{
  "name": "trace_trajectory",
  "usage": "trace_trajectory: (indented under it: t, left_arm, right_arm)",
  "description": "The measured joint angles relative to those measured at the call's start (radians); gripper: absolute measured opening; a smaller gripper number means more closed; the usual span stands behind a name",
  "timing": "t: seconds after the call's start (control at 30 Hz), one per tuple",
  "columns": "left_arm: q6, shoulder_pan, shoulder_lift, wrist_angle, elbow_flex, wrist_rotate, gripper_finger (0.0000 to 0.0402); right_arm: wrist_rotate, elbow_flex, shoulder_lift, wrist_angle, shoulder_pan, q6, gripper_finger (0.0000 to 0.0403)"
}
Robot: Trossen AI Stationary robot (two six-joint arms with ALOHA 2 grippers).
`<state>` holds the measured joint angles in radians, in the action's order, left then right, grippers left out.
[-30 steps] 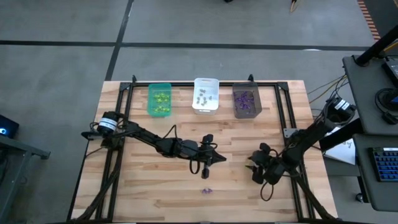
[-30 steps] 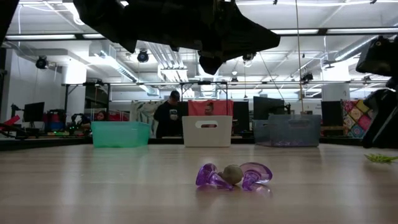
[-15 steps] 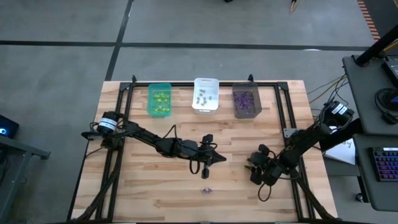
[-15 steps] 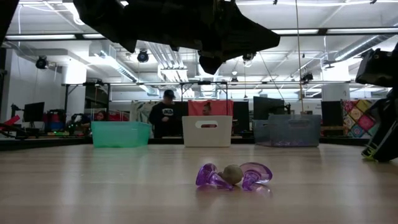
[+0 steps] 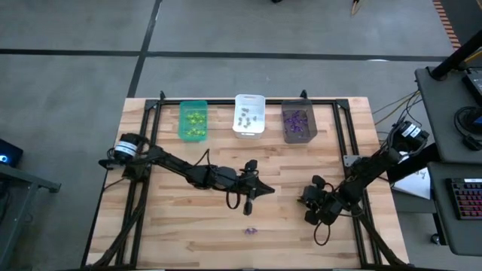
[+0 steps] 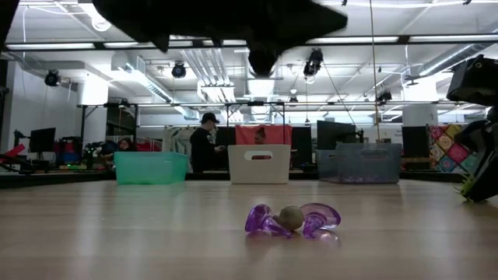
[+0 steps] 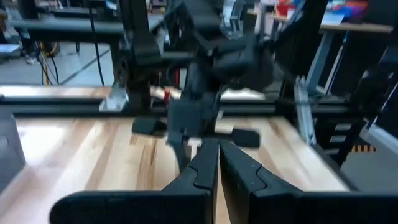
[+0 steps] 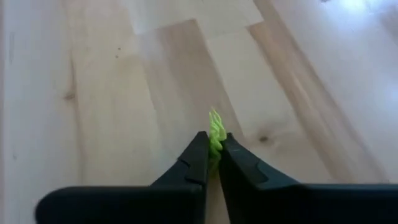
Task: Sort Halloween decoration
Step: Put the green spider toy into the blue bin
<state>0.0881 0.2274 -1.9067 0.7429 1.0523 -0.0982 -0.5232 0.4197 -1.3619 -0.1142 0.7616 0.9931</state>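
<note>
One yellow-green spiky trinket [image 8: 216, 126] sits between the fingertips of my right gripper [image 8: 212, 145], which is shut on it low over the table's right part [image 5: 304, 202]. A purple trinket [image 6: 292, 219] lies on the bare wood near the front edge [image 5: 249, 230], touched by nothing. My left gripper [image 5: 260, 191] hangs shut above the table's middle, behind the purple trinket, with nothing in it. At the far edge stand the green bin [image 5: 193, 121], the white bin [image 5: 249, 114] and the dark grey bin [image 5: 298, 122], each holding several small pieces. My right gripper pinches the yellow-green trinket by its near end [image 8: 215, 143] between its two fingertips. The fingers slant down toward the table's left side. The trinket's spiky far end [image 8: 215, 117] sticks out beyond the tips. Whether it still rests on the wood I cannot tell.
A black frame [image 5: 339, 135] runs around the table's far and side edges. Bare wood [image 5: 181, 218] stretches between the bins and the front edge. People stand in the room behind the bins [image 6: 204, 140].
My right gripper has come down to the table and shut on the yellow-green trinket, which lay loose on the wood before. My left gripper has risen a little, still shut. The purple trinket has not moved.
</note>
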Motion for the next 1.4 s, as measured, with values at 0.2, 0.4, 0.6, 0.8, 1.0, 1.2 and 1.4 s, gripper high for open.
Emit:
trace_trajectory:
  t: [0.2, 0.4, 0.6, 0.8, 1.0, 1.2, 1.4]
  left_arm:
    - [-0.013, 0.009, 0.142, -0.142, -0.001, -0.001, 0.0000]
    - [-0.062, 0.046, 0.331, -0.397, -0.001, -0.151, 0.0000]
    - [-0.115, 0.105, 0.470, -0.589, -0.002, -0.307, 0.0000]
    - [-0.114, 0.163, 0.548, -0.579, -0.062, -0.376, 0.0000]
    - [-0.125, 0.213, 0.635, -0.474, -0.177, -0.390, 0.0000]
    - [-0.121, 0.231, 0.784, -0.433, -0.305, -0.393, 0.0000]
    - [-0.086, 0.231, 0.956, -0.404, -0.426, -0.394, 0.0000]
  right_arm:
    - [-0.002, -0.004, 0.104, -0.007, -0.011, -0.035, 0.0011]
    - [-0.019, 0.041, 0.173, 0.023, -0.086, -0.104, 0.0010]
    - [-0.013, 0.162, 0.161, 0.023, -0.230, -0.348, 0.0009]
    - [0.046, 0.302, 0.123, 0.024, -0.418, -0.639, 0.0009]
    - [0.145, 0.440, 0.040, 0.041, -0.605, -0.872, 0.0009]
    - [0.237, 0.597, -0.105, 0.117, -0.752, -1.032, 0.0009]
    - [0.270, 0.812, -0.312, 0.143, -0.851, -1.118, 0.0009]
